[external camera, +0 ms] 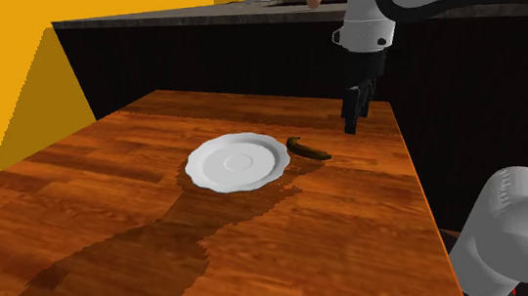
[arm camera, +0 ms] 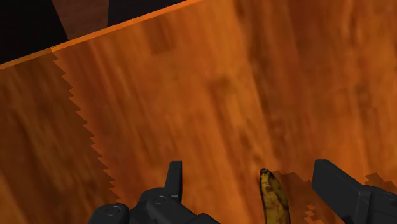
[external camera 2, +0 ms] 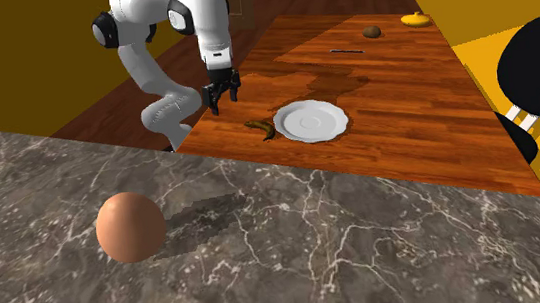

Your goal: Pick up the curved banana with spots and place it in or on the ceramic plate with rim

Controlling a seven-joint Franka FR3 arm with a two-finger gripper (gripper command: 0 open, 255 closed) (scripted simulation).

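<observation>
The approach is in hand. The claw [external camera: 355, 119] hangs at the upper right of the shoulder view, fingers apart and holding nothing, over the bench [external camera: 109, 195]. The banana [external camera: 308, 148] lies flat just right of the plate [external camera: 205, 172], its long axis running from upper left to lower right. Next, I judge, the claw must shift over the banana, drop astride its width, and close.

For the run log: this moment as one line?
phase: approach | gripper: open, hovering near banana | banana: on table, beside plate
</observation>
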